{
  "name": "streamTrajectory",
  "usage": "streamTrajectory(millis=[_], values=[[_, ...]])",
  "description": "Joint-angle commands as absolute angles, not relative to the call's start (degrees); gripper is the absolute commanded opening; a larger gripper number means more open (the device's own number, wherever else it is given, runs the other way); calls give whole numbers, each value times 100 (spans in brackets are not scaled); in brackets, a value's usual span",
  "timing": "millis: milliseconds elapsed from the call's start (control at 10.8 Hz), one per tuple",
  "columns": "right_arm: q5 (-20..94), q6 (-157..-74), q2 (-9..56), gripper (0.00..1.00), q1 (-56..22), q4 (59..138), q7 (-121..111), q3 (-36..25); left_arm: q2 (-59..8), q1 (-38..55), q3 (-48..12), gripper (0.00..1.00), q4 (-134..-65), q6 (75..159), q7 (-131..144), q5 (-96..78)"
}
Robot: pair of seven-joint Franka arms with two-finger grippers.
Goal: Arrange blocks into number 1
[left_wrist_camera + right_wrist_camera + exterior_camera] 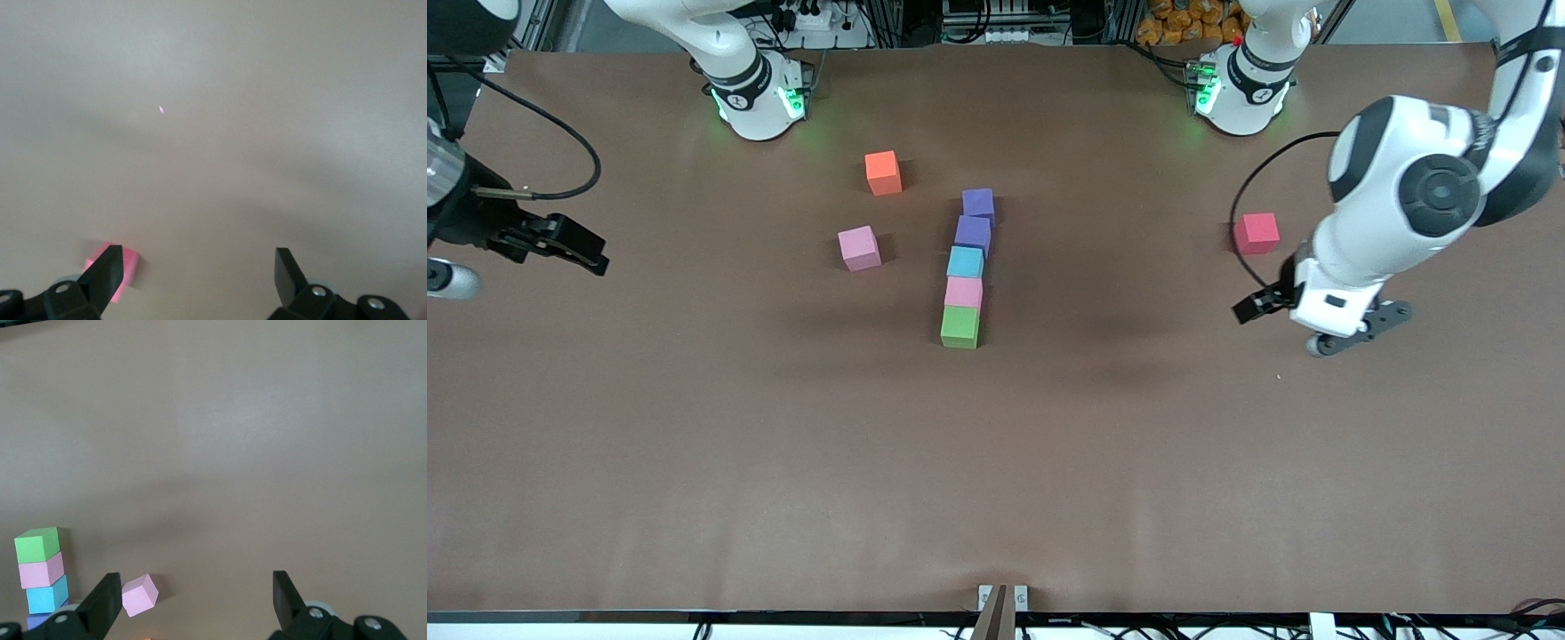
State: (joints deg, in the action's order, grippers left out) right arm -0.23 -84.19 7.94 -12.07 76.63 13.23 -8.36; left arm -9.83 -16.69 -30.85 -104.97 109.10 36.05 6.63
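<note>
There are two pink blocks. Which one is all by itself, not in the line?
The small matte pink cube toward the right arm's end sits alone. The other pink cube is in the row, between the blue cube and the green cube.

Five blocks sit in a line in the middle of the brown table (694, 462). The green block (959, 326) is nearest the front camera. Then come a pink block (964, 292), a blue block (965, 262) and two purple blocks (973, 234), each touching the next. Another pink block (859, 248) and an orange block (883, 172) sit apart, toward the right arm's end. The red block (1256, 233) sits near the left gripper (1258, 305). The right gripper (578, 249) hangs over the table at the right arm's end.
</note>
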Motion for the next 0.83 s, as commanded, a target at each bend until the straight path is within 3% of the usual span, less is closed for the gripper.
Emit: streamTrajectory(millis=[0, 185, 371, 742], values=[[123, -8621, 432, 100, -793, 8215, 724, -747, -625, -1057, -2288, 100, -10512, 10775, 2667, 747], [202, -9069, 90, 100, -423, 8795, 309, -519, -379, -688, -1726, 100, -10494, 10775, 1971, 651], [193, -9018, -235, 100, -396, 9078, 299, -519, -247, -396, -1372, 100, -10311, 10749, 1741, 581], [193, -8755, -466, 100, 121, 9229, -340, -422, -264, -431, -1266, 100, -9397, 9907, 1065, -8]])
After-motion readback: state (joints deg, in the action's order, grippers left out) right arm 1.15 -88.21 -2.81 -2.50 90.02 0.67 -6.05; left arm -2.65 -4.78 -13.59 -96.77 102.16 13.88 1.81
